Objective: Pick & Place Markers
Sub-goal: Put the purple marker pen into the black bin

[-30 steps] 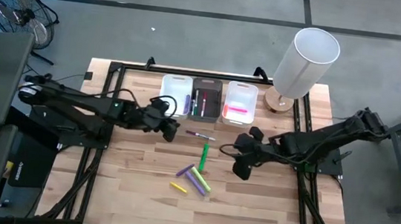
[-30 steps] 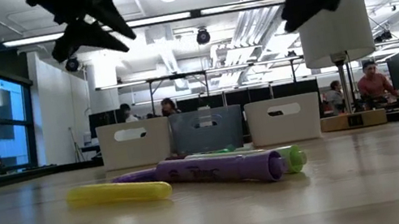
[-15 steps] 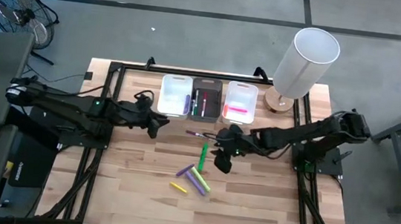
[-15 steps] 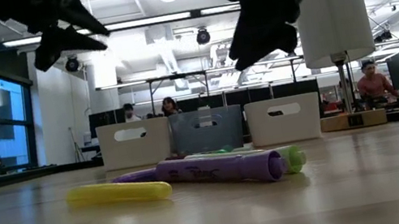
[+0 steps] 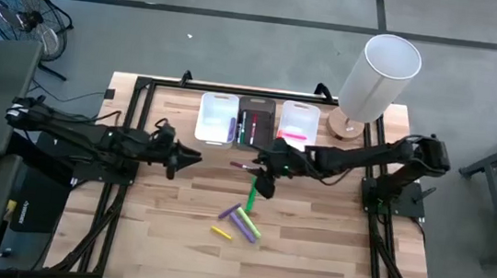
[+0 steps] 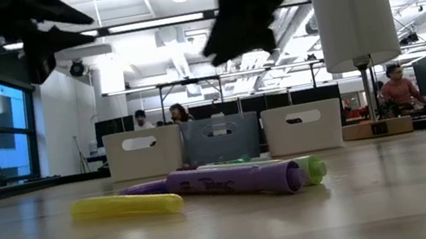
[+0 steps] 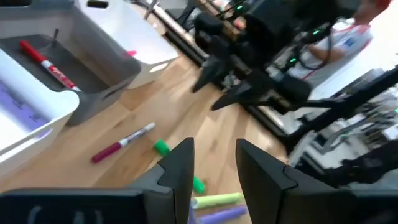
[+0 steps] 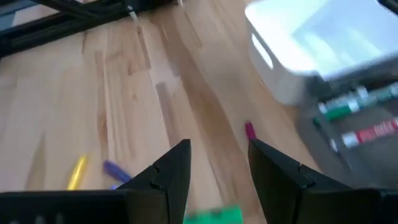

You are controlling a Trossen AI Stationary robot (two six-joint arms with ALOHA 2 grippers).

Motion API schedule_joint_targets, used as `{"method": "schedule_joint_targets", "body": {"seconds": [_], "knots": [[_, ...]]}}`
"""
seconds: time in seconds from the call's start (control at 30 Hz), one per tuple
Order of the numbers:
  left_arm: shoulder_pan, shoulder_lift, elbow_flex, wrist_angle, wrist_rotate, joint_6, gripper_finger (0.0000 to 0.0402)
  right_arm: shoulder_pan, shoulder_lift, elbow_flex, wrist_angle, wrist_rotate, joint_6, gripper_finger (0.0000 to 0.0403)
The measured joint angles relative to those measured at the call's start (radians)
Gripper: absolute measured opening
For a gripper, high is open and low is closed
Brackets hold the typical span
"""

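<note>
Several markers lie flat on the wooden table: a slim magenta pen (image 5: 247, 168) (image 7: 121, 144), a green marker (image 5: 252, 197), a purple one (image 5: 229, 212), a yellow-green highlighter (image 5: 245, 223) and a yellow one (image 5: 220, 232) (image 6: 127, 206). More pens lie in the dark bin (image 5: 255, 123). My right gripper (image 5: 262, 181) (image 8: 217, 180) hovers open above the green marker's far end, close to the magenta pen's tip (image 8: 250, 129). My left gripper (image 5: 195, 158) (image 7: 211, 171) is open to the left of the pens, in the air, pointing at them.
A white bin (image 5: 217, 117) and another white bin (image 5: 297, 127) flank the dark bin along the far side. A white lamp (image 5: 380, 77) stands at the far right corner. Black frame rails (image 5: 129, 126) border the table. People sit in the room behind.
My right gripper has swung toward the table's left and slightly far, from the right side to above the green and magenta markers. My left gripper has drawn back toward the left edge. The markers have stayed where they were.
</note>
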Motion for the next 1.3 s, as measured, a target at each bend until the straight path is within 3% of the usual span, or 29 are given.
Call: {"method": "schedule_joint_targets", "body": {"seconds": [0.27, 0.43, 0.73, 1.1, 1.3], "knots": [[0.001, -0.107, -0.012, 0.005, 0.003, 0.052, 0.0117, -0.039, 0.240, 0.279, -0.226, -0.036, -0.087, 0.0149], [0.001, -0.144, -0.012, 0.004, 0.006, 0.068, 0.0117, -0.055, 0.333, 0.377, -0.336, -0.059, -0.087, 0.0149], [0.001, -0.145, -0.012, 0.008, 0.042, 0.069, 0.0117, -0.098, 0.347, 0.378, -0.450, -0.101, -0.070, 0.0150], [0.001, -0.143, -0.012, 0.007, 0.051, 0.071, 0.0117, -0.132, 0.386, 0.378, -0.464, -0.162, -0.337, 0.0150], [0.001, -0.143, -0.012, 0.007, 0.059, 0.070, 0.0117, -0.128, 0.431, 0.378, -0.458, -0.130, -0.375, 0.0150]]}}
